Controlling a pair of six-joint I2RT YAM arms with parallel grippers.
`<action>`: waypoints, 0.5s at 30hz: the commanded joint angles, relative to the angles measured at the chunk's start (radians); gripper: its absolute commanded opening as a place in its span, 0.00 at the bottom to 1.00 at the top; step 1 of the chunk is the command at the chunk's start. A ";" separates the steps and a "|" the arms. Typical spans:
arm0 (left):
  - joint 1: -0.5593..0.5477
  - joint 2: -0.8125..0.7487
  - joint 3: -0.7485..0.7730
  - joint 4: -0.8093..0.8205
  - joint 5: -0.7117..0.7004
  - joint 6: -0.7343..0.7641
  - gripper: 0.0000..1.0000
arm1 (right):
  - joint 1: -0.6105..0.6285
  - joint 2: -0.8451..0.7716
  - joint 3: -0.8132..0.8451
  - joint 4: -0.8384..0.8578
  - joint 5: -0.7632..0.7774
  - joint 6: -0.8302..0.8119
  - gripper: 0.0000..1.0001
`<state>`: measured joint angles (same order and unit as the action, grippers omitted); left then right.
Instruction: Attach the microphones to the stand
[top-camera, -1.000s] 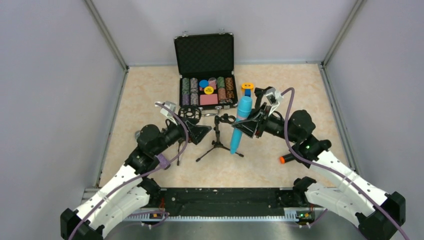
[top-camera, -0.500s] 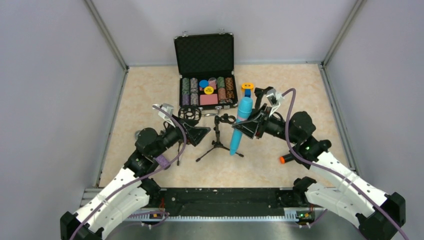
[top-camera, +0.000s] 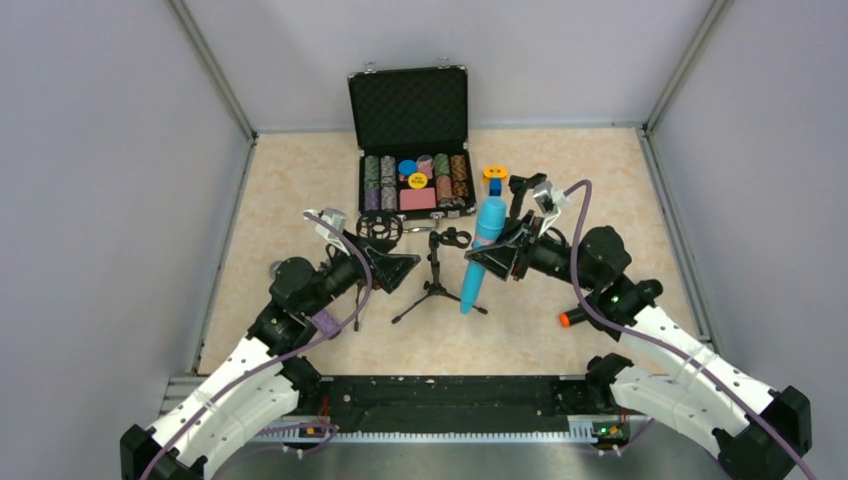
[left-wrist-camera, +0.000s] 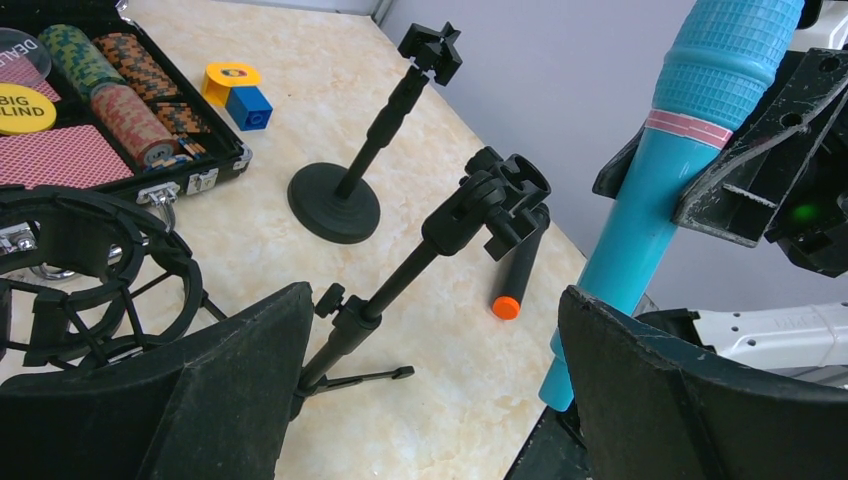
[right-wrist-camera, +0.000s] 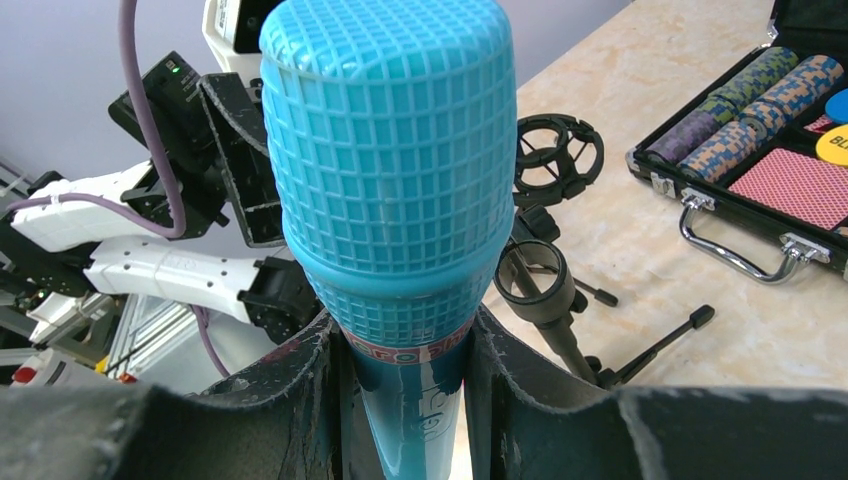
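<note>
Beige marbled tabletop (top-camera: 300, 170), grey walls on three sides. Open black poker case (top-camera: 408, 108) sitting at 12 o'clock, lid up, chip stacks (top-camera: 372, 170) in rows inside. Just off case at 1 o'clock: yellow token (top-camera: 494, 172), blue block (top-camera: 495, 187) touching it. Round-base stand (left-wrist-camera: 335, 205) right beside them, pole tilted. Dead centre: tripod stand (top-camera: 436, 265), legs splayed on marble. At its 9 o'clock, shock-mount ring (top-camera: 380, 228), foot hidden. Out at 4 o'clock, black microphone (left-wrist-camera: 520, 265) lying flat, orange end toward the left.
</note>
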<state>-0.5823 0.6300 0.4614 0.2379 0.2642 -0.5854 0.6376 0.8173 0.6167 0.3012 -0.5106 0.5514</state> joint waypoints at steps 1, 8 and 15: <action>0.002 -0.011 0.000 0.056 0.003 -0.004 0.96 | 0.004 0.001 0.031 0.059 -0.021 -0.004 0.00; 0.002 -0.002 0.004 0.041 -0.035 -0.012 0.97 | 0.004 0.076 0.170 -0.062 0.019 -0.094 0.00; 0.002 0.046 0.050 0.034 -0.020 0.008 0.96 | 0.003 0.172 0.326 -0.124 -0.032 -0.117 0.00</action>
<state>-0.5823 0.6495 0.4618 0.2359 0.2420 -0.5941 0.6376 0.9627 0.8375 0.1707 -0.5022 0.4629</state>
